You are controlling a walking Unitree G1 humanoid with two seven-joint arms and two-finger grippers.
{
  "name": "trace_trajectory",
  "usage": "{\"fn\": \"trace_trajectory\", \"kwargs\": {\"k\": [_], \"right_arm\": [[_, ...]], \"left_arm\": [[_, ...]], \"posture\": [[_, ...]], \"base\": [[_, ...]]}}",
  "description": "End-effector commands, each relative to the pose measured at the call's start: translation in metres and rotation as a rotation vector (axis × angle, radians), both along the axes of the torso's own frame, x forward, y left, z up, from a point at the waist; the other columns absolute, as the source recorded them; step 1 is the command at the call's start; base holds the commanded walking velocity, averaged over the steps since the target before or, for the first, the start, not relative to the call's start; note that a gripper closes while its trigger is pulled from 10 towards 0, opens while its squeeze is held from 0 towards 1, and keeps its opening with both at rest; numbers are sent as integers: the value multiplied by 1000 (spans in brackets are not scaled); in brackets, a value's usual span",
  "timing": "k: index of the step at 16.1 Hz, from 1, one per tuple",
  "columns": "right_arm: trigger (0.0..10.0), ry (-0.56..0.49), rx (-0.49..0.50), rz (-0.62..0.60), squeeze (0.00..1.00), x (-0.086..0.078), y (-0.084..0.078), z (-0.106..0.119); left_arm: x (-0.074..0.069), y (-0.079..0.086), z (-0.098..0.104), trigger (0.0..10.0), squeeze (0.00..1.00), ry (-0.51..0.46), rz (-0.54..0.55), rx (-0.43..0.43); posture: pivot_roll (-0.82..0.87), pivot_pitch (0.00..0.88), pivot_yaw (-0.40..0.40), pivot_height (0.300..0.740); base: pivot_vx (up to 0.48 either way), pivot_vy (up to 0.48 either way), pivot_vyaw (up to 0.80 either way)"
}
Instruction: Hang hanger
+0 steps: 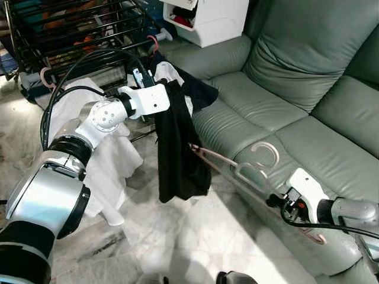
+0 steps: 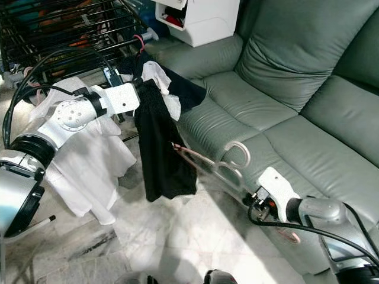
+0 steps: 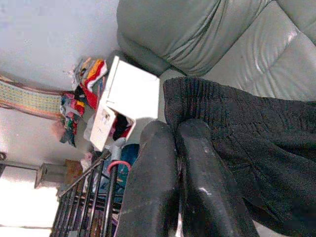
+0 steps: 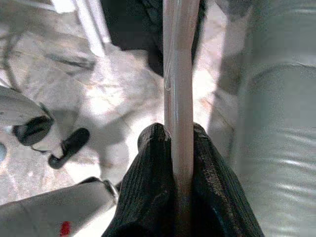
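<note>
A black garment (image 1: pixel 176 151) hangs down in front of the sofa, pinched at its top edge by my left gripper (image 1: pixel 173 96), which is shut on it; the wrist view shows its fingers (image 3: pixel 170 187) pressed together against the ribbed black cloth (image 3: pixel 237 133). A pale pink hanger (image 1: pixel 246 168) lies slanted between the garment and my right gripper (image 1: pixel 277 200). One end of the hanger is in front of the garment's middle. My right gripper is shut on the hanger's bar (image 4: pixel 178 89), near the sofa's front edge.
A green leather sofa (image 1: pixel 296 89) fills the right side. A black drying rack (image 1: pixel 71 29) with clothes stands at the back left, white cloth (image 1: pixel 106 160) draped below it. A white box (image 1: pixel 207 21) sits behind the sofa arm. Marble floor (image 1: pixel 195 236) lies in front.
</note>
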State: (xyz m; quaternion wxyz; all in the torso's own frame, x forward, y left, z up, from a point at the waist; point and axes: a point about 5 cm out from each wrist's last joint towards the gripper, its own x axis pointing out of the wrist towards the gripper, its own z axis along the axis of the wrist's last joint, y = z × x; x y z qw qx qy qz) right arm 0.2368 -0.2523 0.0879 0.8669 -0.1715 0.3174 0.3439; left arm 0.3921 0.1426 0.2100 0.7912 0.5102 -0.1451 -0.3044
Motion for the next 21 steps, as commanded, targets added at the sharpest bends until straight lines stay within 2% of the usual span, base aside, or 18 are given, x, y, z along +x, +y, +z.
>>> {"fn": "trace_trajectory", "kwargs": {"k": [1,3,5,10,11,12,14,17,18,19,20,21], "right_arm": [[10000,-44,-13,-24,0,7,-1,5],[10000,-54,-35,-30,0,8,-2,4],[10000,-101,-27,-56,0,16,-1,7],[10000,-92,18,-46,0,18,7,1],[10000,-72,37,-35,0,15,9,-1],[10000,-64,41,-34,0,15,8,-2],[10000,-6,121,-59,0,14,6,-7],[10000,13,210,-242,0,21,2,-15],[10000,-13,204,-412,0,30,-8,-21],[10000,-23,200,-496,0,34,-14,-24],[10000,-43,254,-658,0,40,-23,-23],[10000,-55,292,-733,0,42,-26,-21]], "left_arm": [[-2,4,-5,10000,0,16,0,1],[-3,0,-8,10000,0,22,-10,-23],[-9,-15,-15,10000,0,47,-61,-123],[-23,-43,-30,10000,0,58,-162,-219],[-30,-55,-30,10000,0,44,-218,-255],[-33,-59,-27,10000,0,38,-246,-283],[-50,-81,-14,10000,0,-16,-416,-325],[-75,-103,-10,10000,0,-10,-596,-312],[-79,-103,-9,10000,0,-9,-609,-303],[-82,-102,-9,10000,0,1,-609,-311],[-82,-91,-16,10000,0,20,-558,-309],[-81,-82,-23,10000,0,39,-511,-304]], "posture": [[-113,26,85,740],[-110,28,89,740],[-112,16,101,740],[-98,0,90,740],[-99,0,84,740],[-103,4,81,740],[-110,3,82,740],[-113,0,80,740],[-104,0,84,740],[-103,0,85,740],[-97,0,85,740],[-95,0,84,740]], "base": [[0,0,0],[0,0,0],[0,0,0],[0,0,0],[0,0,0],[0,0,0],[0,0,0],[0,0,0],[0,0,0],[0,0,0],[0,0,0],[0,0,0]]}}
